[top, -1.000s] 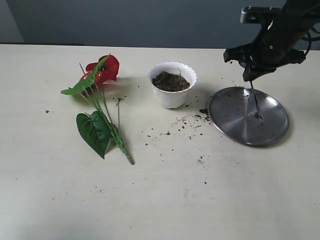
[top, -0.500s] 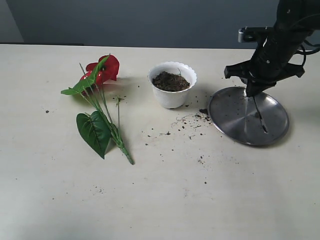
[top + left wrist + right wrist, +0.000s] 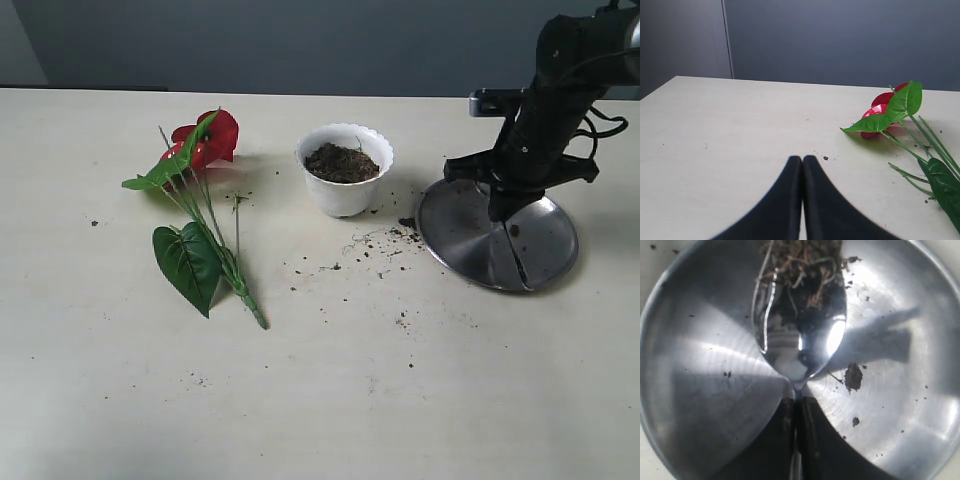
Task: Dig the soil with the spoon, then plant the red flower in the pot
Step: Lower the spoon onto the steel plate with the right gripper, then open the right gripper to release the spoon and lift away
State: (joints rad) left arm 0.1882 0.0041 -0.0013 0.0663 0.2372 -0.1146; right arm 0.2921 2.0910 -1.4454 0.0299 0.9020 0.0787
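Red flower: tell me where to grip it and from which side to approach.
Grip the red flower at the bunched stems below the big leaf, coming straight down, jaws across the stems. It lies flat on the table; blooms and leaf look broad and probably floppy.

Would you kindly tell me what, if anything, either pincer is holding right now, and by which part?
The right pincer holds the spoon by its slim handle, bowl over the steel plate; the left pincer is shut on nothing.
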